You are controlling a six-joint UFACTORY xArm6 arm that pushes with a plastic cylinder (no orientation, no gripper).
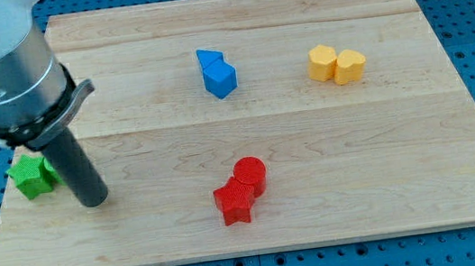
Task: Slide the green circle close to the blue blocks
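Observation:
Two blue blocks (217, 73) touch each other at the view's upper middle of the wooden board: a triangle behind and a cube in front. At the view's left edge sit green blocks (32, 175), partly hidden by the rod; a star shape shows, and I cannot make out the green circle behind the rod. My tip (92, 201) rests on the board just right of and slightly below the green blocks, close to them.
A red circle (250, 173) and a red star (233, 202) touch at the view's lower middle. Two yellow blocks (336, 64) touch at the view's upper right. The board (385, 151) lies on a blue perforated table.

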